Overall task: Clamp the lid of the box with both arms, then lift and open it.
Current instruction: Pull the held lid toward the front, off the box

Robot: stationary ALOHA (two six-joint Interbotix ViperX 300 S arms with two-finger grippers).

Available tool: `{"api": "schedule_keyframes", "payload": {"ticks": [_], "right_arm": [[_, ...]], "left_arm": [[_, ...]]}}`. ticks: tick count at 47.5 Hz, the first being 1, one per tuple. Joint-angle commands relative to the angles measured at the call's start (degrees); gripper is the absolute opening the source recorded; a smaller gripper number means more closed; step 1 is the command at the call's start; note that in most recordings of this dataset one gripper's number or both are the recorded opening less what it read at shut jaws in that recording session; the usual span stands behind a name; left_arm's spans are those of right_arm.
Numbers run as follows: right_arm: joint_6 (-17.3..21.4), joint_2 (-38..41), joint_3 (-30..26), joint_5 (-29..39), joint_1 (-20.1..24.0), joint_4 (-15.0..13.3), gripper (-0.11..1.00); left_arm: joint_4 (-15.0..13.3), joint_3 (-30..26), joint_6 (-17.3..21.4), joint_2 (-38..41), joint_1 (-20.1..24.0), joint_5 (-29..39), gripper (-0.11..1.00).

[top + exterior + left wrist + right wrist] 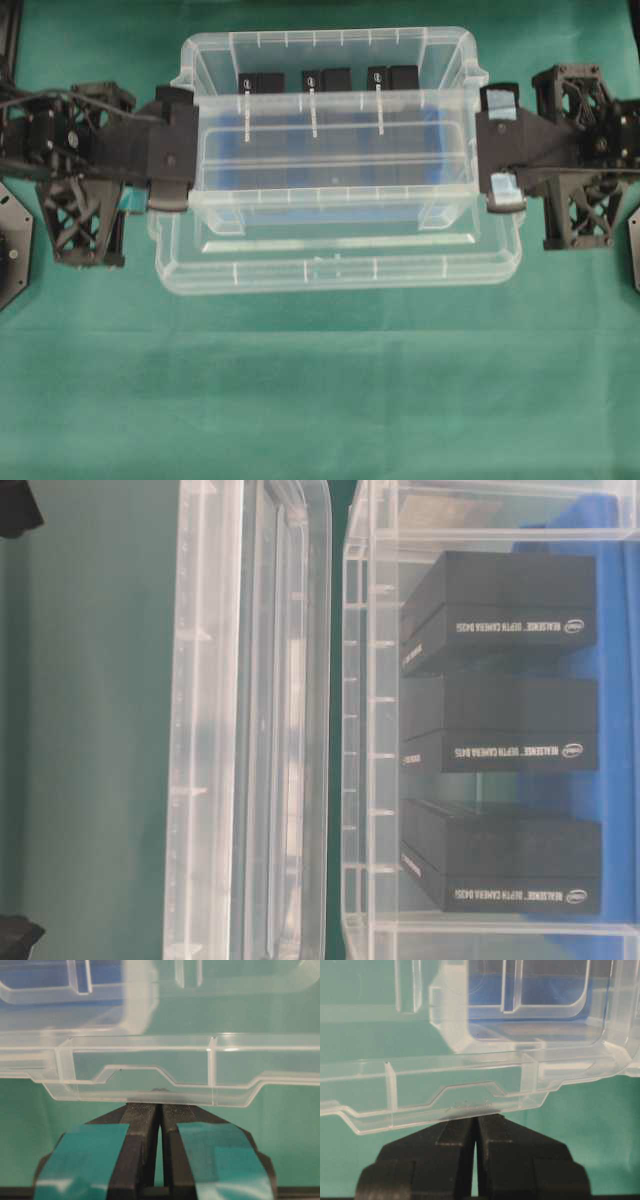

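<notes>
Green cloth covers the table (320, 400), where the lid (335, 185) hangs lifted between both arms, partly over the box (330, 65). Left hand (159, 1106) and right hand (475, 1119) each pinch — apparently only thinly — a short edge. Uneven lifting could twist the lid free, dropping it onto the box.

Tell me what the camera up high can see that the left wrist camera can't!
Only the overhead view shows both arms, the left tool and right tool clamping opposite ends of the lid, the whole box and three pairs of black blocks. Only the left wrist view shows the left tool's fingers pinched on the lid's edge. Both show the clear lid, the box's blue liner and the green cloth.
</notes>
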Motion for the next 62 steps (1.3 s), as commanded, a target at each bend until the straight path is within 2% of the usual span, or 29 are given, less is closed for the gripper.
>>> {"api": "schedule_keyframes", "payload": {"ticks": [1,21,32,42,62], "right_arm": [[2.8,0.3,-3.5,-1.8,2.9,-0.8,0.00],[10.1,1.1,-4.1,-0.3,9.0,-2.8,0.00],[15.3,2.8,-5.3,0.9,13.6,-5.8,0.00],[19.7,4.7,-6.8,2.6,17.3,-7.5,0.00],[26.0,9.4,-11.1,5.5,24.2,-10.1,0.00]], "left_arm": [[0.2,-2.5,-1.1,0.3,-0.7,-1.7,0.01],[0.4,-2.5,-4.1,0.6,-5.4,-1.8,0.01],[0.4,-2.4,-6.1,0.7,-7.7,-1.8,0.01],[0.6,-2.4,-9.1,1.1,-10.9,-2.0,0.01],[1.1,-2.5,-16.1,2.5,-18.0,-2.5,0.01]]}}
